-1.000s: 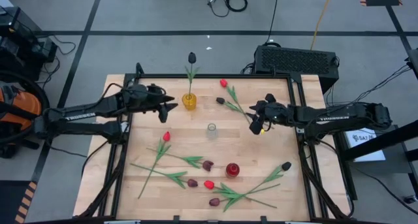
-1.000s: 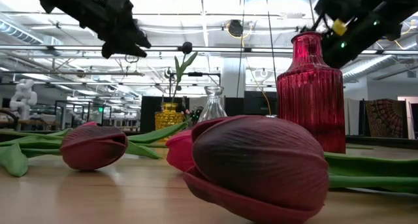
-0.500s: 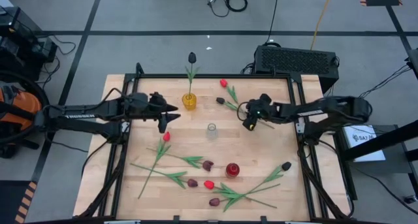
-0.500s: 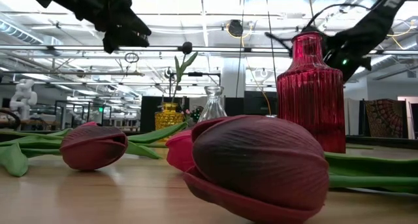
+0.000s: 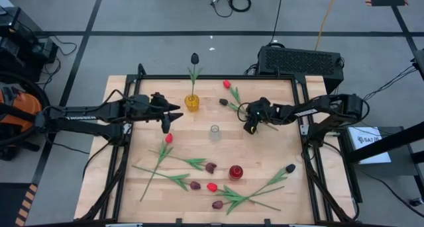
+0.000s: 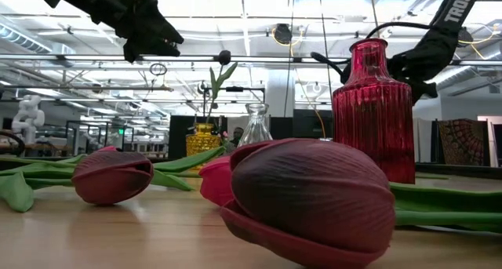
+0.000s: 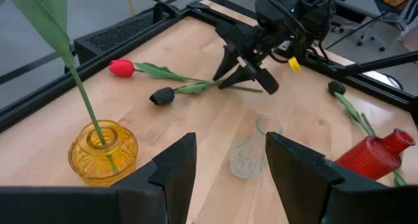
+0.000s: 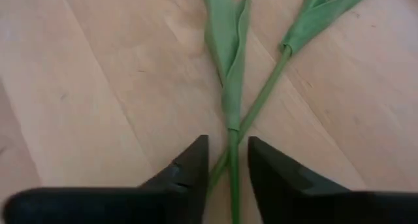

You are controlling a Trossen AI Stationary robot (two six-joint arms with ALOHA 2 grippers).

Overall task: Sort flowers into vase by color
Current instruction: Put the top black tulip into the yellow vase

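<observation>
A near-black tulip (image 5: 194, 58) stands in the yellow vase (image 5: 192, 103) at the far edge. A clear vase (image 5: 214, 132) and a red vase (image 5: 236, 172) stand empty. A red tulip (image 5: 226, 85) and a dark tulip (image 5: 224, 102) lie at the far side, their stems (image 8: 233, 136) crossing. My right gripper (image 5: 249, 126) is low over that crossing, tipped down, one finger on each side (image 8: 227, 140). Raised over the table, my left gripper (image 5: 175, 112) stands open just left of the yellow vase. Several more tulips (image 5: 211, 167) lie near the front. My right gripper comes slanting down from the table's right onto the two crossed stems (image 8: 230, 160), which lie flat on the table and run along the narrow gap between its fingers (image 8: 192, 165). I cannot tell whether the fingers touch the stems.
A red tulip (image 5: 169, 138) lies below the left gripper. Maroon and red tulips (image 5: 212, 186) with long leaves cover the near middle, and a black one (image 5: 290, 168) lies at the near right. Black rails (image 5: 302, 114) frame the table. Bare wood shows at the right (image 5: 278, 144).
My right gripper has come down and toward the table's left, tipping further downward, onto the stems of the two far tulips. My left gripper has swung a little toward the near edge, still open. No flower has moved.
</observation>
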